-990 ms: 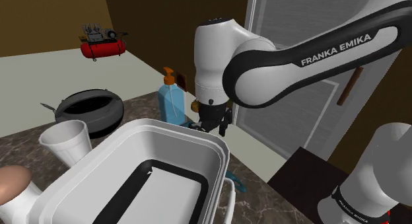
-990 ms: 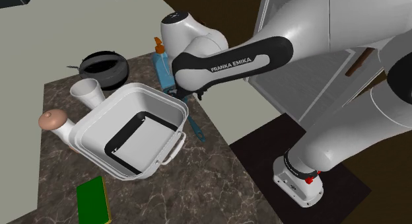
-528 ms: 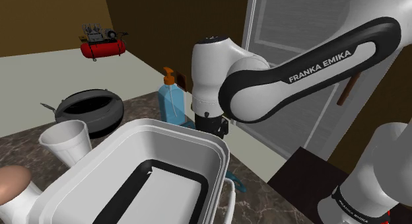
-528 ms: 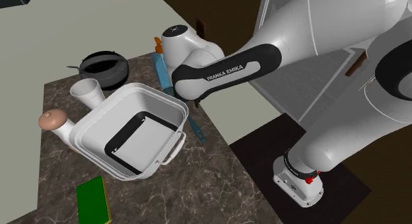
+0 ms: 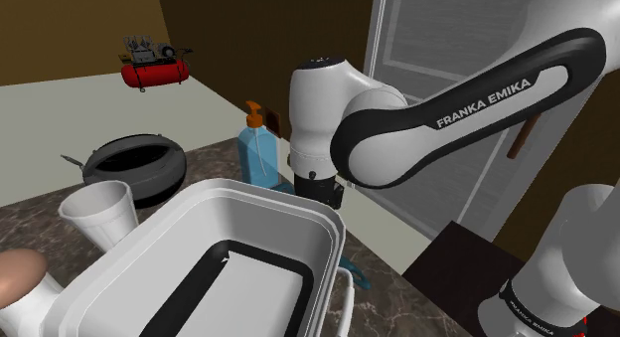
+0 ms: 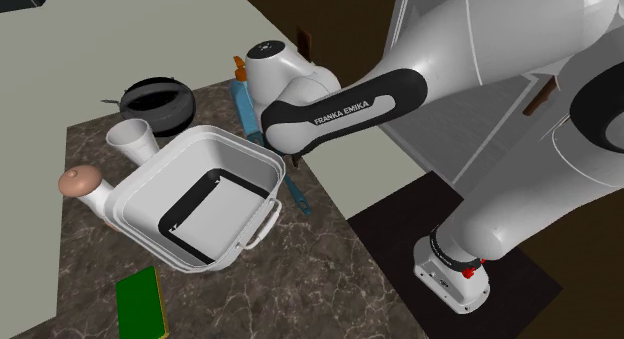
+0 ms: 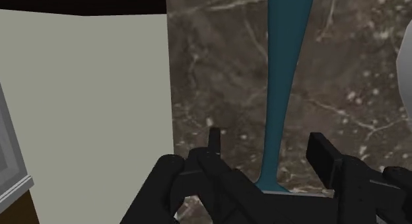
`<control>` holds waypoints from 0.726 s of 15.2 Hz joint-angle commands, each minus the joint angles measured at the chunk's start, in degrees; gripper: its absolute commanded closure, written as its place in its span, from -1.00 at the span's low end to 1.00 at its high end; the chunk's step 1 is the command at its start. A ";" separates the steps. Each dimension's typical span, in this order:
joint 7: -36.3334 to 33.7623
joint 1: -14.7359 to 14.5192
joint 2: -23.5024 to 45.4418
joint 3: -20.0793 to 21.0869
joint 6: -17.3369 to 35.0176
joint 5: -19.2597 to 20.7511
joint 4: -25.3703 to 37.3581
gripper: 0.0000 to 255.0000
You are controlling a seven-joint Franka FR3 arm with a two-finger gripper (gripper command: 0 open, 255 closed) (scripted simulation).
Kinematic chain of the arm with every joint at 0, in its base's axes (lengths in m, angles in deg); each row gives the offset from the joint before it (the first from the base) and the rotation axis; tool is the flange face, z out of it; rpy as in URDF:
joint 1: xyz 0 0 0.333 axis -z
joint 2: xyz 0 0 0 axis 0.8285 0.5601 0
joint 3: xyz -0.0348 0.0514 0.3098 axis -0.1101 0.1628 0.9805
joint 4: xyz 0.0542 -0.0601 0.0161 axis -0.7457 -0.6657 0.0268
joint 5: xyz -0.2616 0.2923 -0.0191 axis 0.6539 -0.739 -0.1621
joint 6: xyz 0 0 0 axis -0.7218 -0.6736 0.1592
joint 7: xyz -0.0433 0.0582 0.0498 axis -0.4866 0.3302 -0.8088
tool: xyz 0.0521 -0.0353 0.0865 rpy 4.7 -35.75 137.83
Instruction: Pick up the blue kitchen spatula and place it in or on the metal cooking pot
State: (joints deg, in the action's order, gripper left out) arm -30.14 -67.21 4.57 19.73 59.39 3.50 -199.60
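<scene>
Gripper [image 7: 268, 139] lowered further, straddling teal spatula [image 7: 285, 64]

Flat, even light; the white arm [image 5: 328, 106] bright; the marbled counter [image 6: 310, 282] dull; the brown wall [image 5: 79, 27] dim.

Home kitchen: marble counter [image 6: 310, 287], white pot [image 5: 298, 202], black pan [image 5: 149, 174], soap bottle [image 5: 260, 154].

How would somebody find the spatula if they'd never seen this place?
Look at the dark marble counter with the big white pot on it. Beside the pot, toward the counter's edge, lies the spatula: long, thin, teal-blue and flat, unlike the upright blue bottle with its orange pump.
</scene>
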 commanded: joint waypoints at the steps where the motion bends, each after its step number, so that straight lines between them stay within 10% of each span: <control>1: 0.11 -0.49 -0.02 0.57 -0.26 -0.16 -0.14 1.00; 11: 0.28 -0.52 -0.36 0.34 -1.52 -0.26 0.82 1.00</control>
State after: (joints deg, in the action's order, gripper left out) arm -30.00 -67.64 4.26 20.02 58.44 3.39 -199.05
